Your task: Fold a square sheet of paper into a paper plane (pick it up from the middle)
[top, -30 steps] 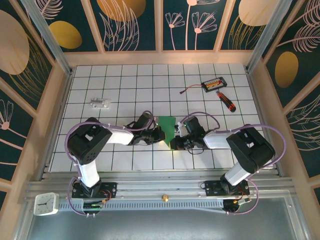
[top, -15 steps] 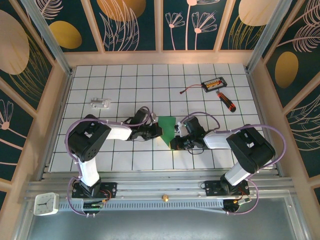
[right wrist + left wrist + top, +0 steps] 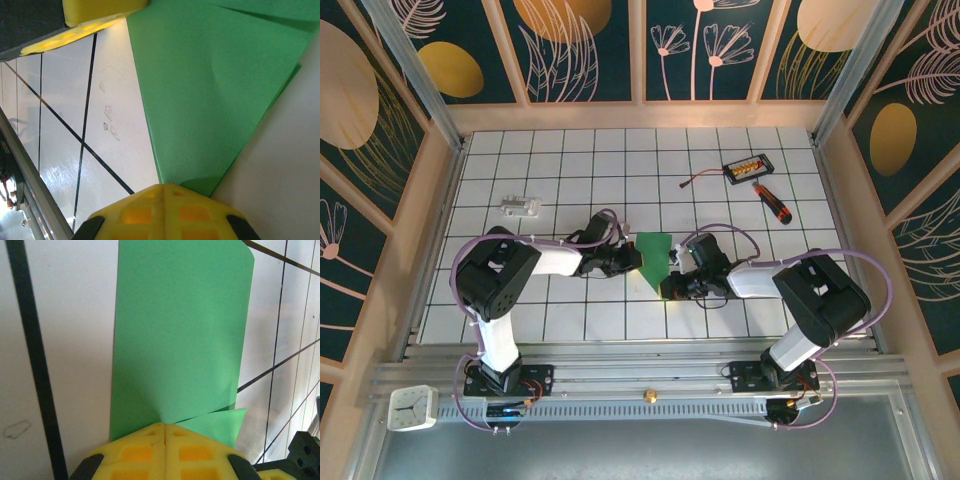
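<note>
The square sheet of paper (image 3: pixel 654 252) lies creased into a smaller bright-green shape with a point toward the near side, flat on the tiled table (image 3: pixel 570 160) between both arms. My left gripper (image 3: pixel 636 260) is shut, its yellow tips pressing down on the sheet's left edge. In the left wrist view the sheet (image 3: pixel 180 330) runs away from the left gripper (image 3: pixel 164 424), with a folded flap (image 3: pixel 220 422) poking out on the right. My right gripper (image 3: pixel 669 286) is shut too, its tips (image 3: pixel 167 186) resting on the near point of the sheet (image 3: pixel 215 75).
A small black box with orange parts (image 3: pixel 746 167) and a black-and-orange screwdriver (image 3: pixel 772 201) lie at the back right. A small pale object (image 3: pixel 520 207) sits at the left. Wooden walls ring the table. The left gripper's yellow finger (image 3: pixel 100 10) is close to the right one.
My left gripper has slid a little away from the near edge along the sheet's left side. The right arm and the sheet have stayed put.
</note>
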Controlling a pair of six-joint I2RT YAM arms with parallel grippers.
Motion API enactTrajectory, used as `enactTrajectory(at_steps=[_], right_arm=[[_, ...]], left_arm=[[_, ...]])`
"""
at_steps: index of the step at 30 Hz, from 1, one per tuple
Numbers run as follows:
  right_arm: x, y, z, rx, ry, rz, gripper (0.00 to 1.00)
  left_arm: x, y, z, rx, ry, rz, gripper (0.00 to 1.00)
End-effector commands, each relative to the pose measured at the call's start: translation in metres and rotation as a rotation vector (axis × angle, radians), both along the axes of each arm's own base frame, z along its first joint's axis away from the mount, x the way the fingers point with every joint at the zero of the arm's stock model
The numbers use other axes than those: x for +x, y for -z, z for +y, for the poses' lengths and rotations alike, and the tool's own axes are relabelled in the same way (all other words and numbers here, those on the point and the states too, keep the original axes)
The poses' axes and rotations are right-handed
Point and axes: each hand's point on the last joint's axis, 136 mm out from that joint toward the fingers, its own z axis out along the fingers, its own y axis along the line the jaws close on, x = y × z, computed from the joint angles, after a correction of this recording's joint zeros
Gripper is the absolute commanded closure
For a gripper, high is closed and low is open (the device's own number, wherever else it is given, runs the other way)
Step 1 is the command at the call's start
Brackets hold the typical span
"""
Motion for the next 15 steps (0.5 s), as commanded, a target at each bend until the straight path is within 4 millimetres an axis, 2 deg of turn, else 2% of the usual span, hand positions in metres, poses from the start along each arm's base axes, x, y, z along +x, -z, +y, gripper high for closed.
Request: enactTrajectory(at_steps=[1,10,13,15], right_arm=[[-0.045,0.052,-0.052,-0.248,0.036,0.188,1.0],[-0.046,0.052,-0.053,-0.252,0.035,0.189,1.0],[-0.046,0.052,-0.053,-0.253,0.033,0.188,1.0],[-0.045,0.052,-0.052,-0.253,0.034,0.188,1.0]], left_arm=[[0.028,0.044,0.063,0.219,-0.166,-0.003,1.0],[0.043,0.046,0.074,0.211,-0.188,-0.004,1.0],[0.047,0.036,0.075,0.186,-0.191,-0.016,1.0],[0.048,0.021,0.068,0.137,-0.178,-0.041,1.0]])
